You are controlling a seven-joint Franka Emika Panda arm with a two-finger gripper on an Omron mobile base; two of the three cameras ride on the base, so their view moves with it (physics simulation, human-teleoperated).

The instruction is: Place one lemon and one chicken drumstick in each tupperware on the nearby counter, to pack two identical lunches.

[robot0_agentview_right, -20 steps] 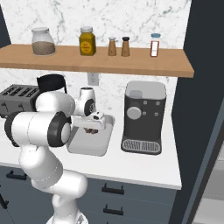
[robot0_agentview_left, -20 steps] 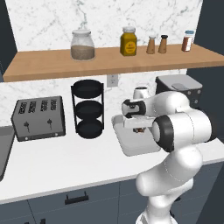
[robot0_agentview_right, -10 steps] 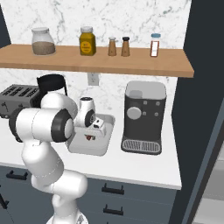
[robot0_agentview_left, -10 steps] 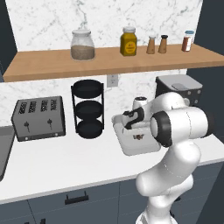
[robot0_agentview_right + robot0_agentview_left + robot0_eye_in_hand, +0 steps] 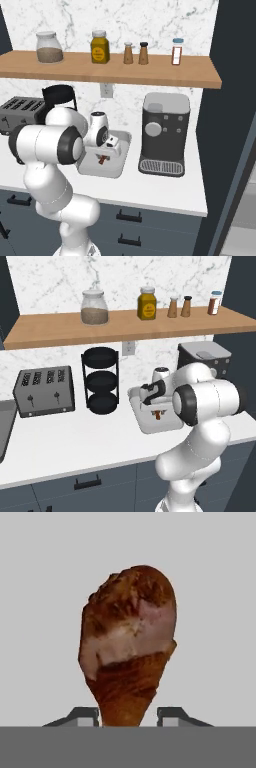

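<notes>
A grey tupperware (image 5: pixel 148 429) (image 5: pixel 95 172) sits on the white counter (image 5: pixel 75 441) (image 5: pixel 165 190). A reddish-brown chicken drumstick (image 5: pixel 158 415) (image 5: pixel 102 159) (image 5: pixel 127 647) lies on the tray's floor. My gripper (image 5: pixel 156 408) (image 5: pixel 104 154) (image 5: pixel 127 714) points down into the tray, right over the drumstick. Its fingertips (image 5: pixel 85 714) stand on either side of the thin bone end, slightly parted, with a narrow gap on one side. The lemon is out of view.
A grey toaster (image 5: pixel 44 391) and a black tiered rack (image 5: pixel 101 381) stand left of the tray. A coffee machine (image 5: pixel 164 132) stands close on its right. A wooden shelf (image 5: pixel 125 328) with jars hangs above. A sink edge (image 5: pixel 4 426) shows at far left.
The hand dropped a little lower into the tray with the drumstick. Its fingers then parted slightly from the thin end.
</notes>
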